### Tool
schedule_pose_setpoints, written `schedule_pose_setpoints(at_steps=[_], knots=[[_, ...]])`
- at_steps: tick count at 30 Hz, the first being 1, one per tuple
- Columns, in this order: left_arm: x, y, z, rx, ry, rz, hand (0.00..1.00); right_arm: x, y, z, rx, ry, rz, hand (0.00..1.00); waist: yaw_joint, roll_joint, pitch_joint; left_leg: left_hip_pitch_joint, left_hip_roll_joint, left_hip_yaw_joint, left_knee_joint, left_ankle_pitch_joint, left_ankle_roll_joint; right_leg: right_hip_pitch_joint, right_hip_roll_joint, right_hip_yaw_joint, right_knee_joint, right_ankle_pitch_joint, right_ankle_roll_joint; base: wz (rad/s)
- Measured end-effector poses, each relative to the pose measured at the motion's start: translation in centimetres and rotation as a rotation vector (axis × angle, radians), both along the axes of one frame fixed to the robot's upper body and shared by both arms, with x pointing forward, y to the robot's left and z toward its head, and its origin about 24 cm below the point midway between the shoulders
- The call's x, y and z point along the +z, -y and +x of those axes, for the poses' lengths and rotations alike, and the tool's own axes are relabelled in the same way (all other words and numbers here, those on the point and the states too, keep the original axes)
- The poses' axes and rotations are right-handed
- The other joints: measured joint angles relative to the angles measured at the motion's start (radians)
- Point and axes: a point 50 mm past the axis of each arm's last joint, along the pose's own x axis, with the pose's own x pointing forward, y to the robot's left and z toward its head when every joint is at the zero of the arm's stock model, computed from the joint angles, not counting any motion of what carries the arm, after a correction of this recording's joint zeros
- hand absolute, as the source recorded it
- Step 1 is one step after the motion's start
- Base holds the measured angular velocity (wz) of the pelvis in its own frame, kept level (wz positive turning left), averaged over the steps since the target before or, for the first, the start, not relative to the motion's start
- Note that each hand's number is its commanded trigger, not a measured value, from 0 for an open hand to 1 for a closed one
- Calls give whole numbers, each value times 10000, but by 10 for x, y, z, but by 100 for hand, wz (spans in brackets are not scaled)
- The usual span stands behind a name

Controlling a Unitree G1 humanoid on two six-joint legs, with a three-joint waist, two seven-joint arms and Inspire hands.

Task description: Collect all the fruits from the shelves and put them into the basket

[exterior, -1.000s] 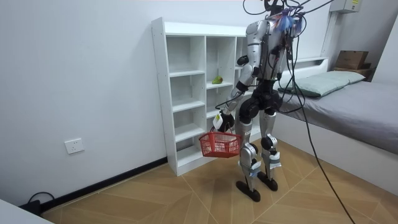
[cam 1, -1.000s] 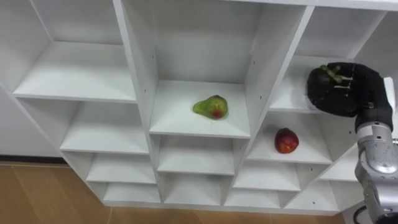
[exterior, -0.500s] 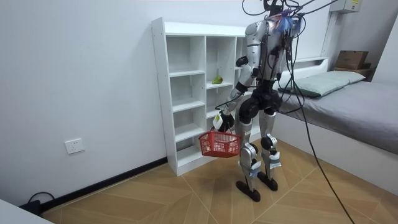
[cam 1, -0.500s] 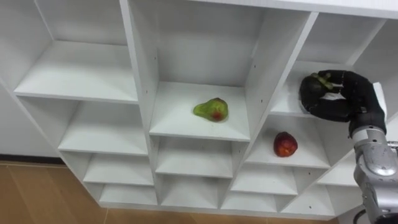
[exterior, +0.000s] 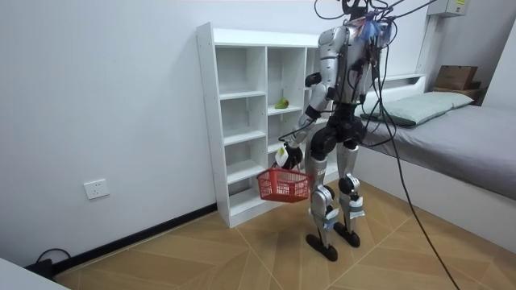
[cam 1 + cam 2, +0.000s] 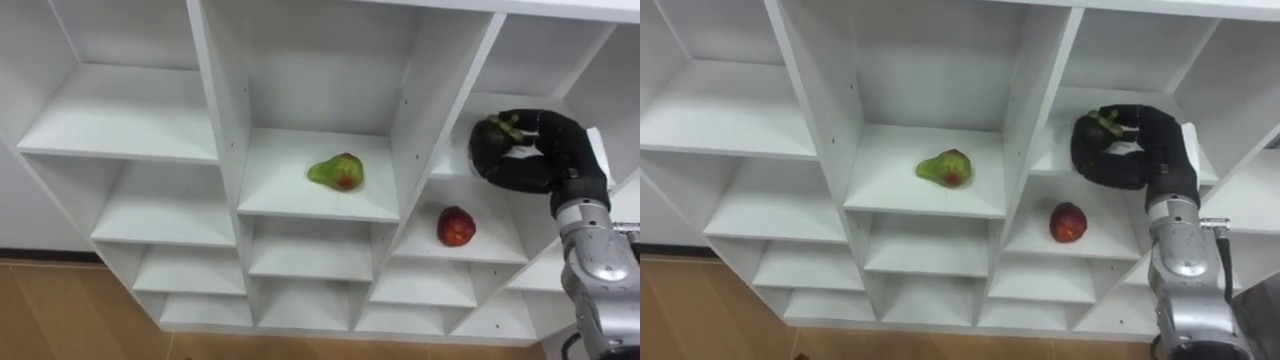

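Left eye view: we log the right hand [image 6: 548, 172], fingers curled round a dark green-topped fruit [image 6: 491, 140], up and right of the pear [image 6: 337, 171]. A red fruit [image 6: 455, 226] sits lower right of the pear.
Room view: we log the left hand [image 5: 285, 155] clasping the red basket [image 5: 284, 185], below the pear.

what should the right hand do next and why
Probably draw the right hand back out of the shelf and lower it toward the red basket: it is curled round a dark fruit, and the basket hangs from the left hand below.
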Motion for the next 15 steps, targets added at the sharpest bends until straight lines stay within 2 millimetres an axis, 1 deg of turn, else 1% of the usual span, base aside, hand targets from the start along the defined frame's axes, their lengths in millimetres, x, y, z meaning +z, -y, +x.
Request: schedule_pose_setpoints(at_steps=[2, 6, 8, 10, 11, 15], knots=[[1, 2, 3, 84, 268, -74, 100, 4, -6, -5, 220, 229, -285, 100, -52, 75, 25, -16, -3, 52, -21, 0, 1, -100, -4, 51, 7, 0, 0, -5], [3, 4, 9, 54, 620, -50, 100, 6, -11, -13, 451, 385, -301, 100, -153, 80, 13, -97, -1, 93, -31, 1, 1, -142, -7, 102, 8, 0, 0, -3], [5, 8, 15, -1, 909, -103, 100, 9, -15, -20, 640, 471, -284, 100, -245, 84, 6, -145, -5, 102, -29, 1, 1, -204, -5, 164, 8, 0, 0, -2], [6, 10, 19, -46, 1123, -149, 100, 9, -21, -26, 874, 543, -98, 100, -241, 84, 2, -160, 2, 162, -33, 1, 1, -252, 0, 192, 13, 0, 0, -9], [6, 11, 22, -51, 1204, -187, 100, 9, -24, -30, 1064, 534, -19, 100, -240, 91, -1, -146, 6, 221, -32, 1, 1, -253, 3, 263, 13, 0, 0, -13], [8, 13, 27, -89, 1480, -241, 100, 10, -30, -38, 1640, 429, 0, 100, -222, 103, -2, -98, 9, 393, -50, 1, 2, -281, 4, 494, 14, 0, 0, -15]])
